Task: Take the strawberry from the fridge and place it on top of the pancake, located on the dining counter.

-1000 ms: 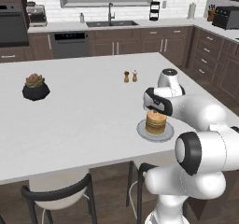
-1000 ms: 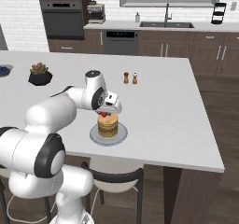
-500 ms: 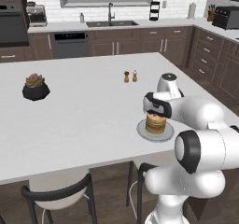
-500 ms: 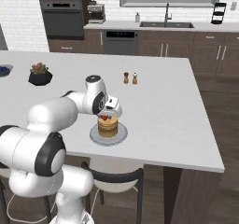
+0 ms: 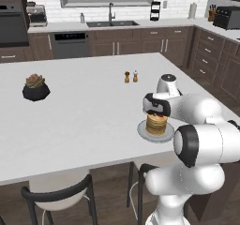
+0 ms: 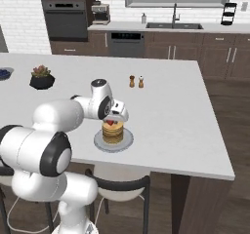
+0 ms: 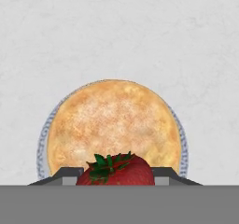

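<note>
1. The gripper (image 7: 115,183) grasps the strawberry (image 7: 117,171) by its sides, just above the pancake (image 7: 113,127).
2. The berry looks light, soft and easily bruised; gentle side pressure suits it.
3. Its leafy cap faces the camera, so its long axis seems to run down toward the pancake.
4. The plate (image 6: 126,142) sits near the dining counter's (image 6: 166,126) stool-side edge.

I can't read any text, label, brand, number or sign from my end — nothing legible shows on the counter (image 5: 93,107), on the pancake (image 7: 114,125) or on the strawberry (image 7: 119,171). The appliances along the far wall are too small and soft for me to make out any marking — so I report none.
</note>
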Controlling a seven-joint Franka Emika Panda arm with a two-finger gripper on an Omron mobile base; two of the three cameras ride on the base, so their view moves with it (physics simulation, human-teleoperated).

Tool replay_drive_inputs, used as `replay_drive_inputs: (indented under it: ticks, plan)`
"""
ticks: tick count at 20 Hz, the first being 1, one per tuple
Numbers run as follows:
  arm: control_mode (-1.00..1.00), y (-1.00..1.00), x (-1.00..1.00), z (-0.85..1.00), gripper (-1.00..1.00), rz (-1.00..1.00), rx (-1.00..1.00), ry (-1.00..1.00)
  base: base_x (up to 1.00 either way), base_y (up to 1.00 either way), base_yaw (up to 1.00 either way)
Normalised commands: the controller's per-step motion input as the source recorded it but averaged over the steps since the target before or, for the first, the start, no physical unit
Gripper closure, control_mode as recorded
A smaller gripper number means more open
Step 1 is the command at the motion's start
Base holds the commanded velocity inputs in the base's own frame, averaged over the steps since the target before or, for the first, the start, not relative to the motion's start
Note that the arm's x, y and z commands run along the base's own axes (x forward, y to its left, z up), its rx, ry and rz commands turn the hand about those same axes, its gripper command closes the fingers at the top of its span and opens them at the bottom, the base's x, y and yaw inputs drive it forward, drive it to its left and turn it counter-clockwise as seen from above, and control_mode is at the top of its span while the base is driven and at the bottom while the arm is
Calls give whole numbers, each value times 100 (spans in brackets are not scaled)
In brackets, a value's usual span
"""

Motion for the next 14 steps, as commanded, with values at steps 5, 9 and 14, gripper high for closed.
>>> replay_drive_inputs:
  ticks: [5,9,14]
  plan:
    - [-100,0,11,-4,100,0,0,0,0,0,0]
    - [-100,0,0,-24,100,0,-1,0,0,0,0]
    - [-100,0,0,-22,100,0,0,0,0,0,0]
